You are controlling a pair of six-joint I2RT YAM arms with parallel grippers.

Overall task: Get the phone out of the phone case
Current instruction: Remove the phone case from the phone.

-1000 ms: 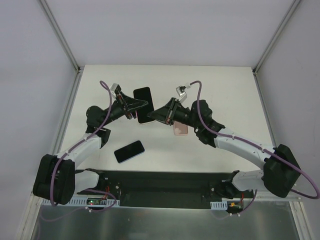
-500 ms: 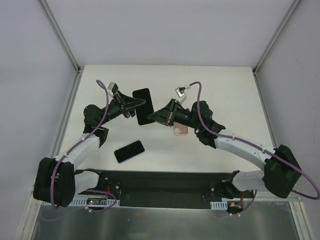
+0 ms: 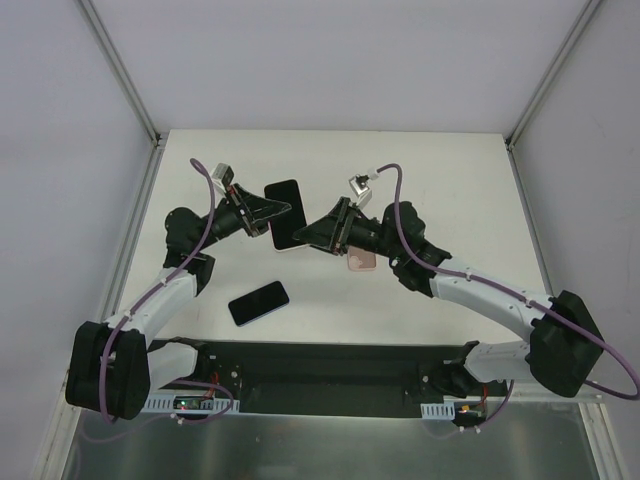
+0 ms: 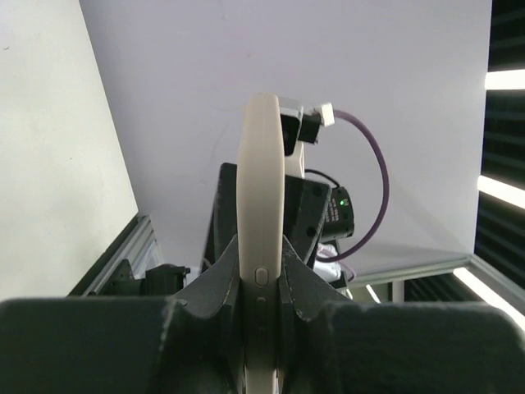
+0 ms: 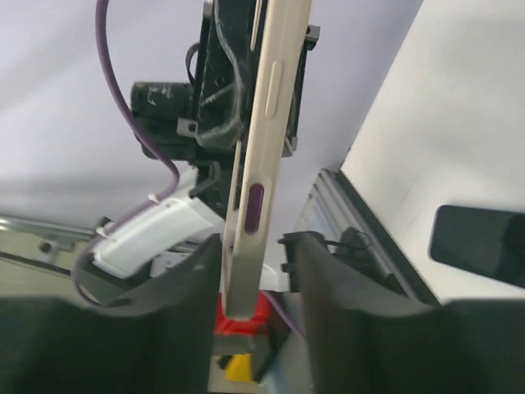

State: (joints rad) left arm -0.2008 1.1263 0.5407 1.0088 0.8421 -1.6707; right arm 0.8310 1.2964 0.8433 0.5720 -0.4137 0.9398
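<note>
A phone in a cream case, dark screen up, is held above the table between both arms. My left gripper is shut on its left long edge. In the left wrist view the cream edge with its side buttons is clamped between the fingers at my left gripper. My right gripper is at the case's lower right end. In the right wrist view the case's end sits between the jaws of my right gripper. The left finger touches it and the right finger stands apart.
A second black phone lies flat on the white table near the front left, also in the right wrist view. A pink case lies under my right arm. Grey walls enclose the table's back and sides.
My left arm has drawn slightly left and back, carrying the cased phone a little left. My right arm has barely moved.
</note>
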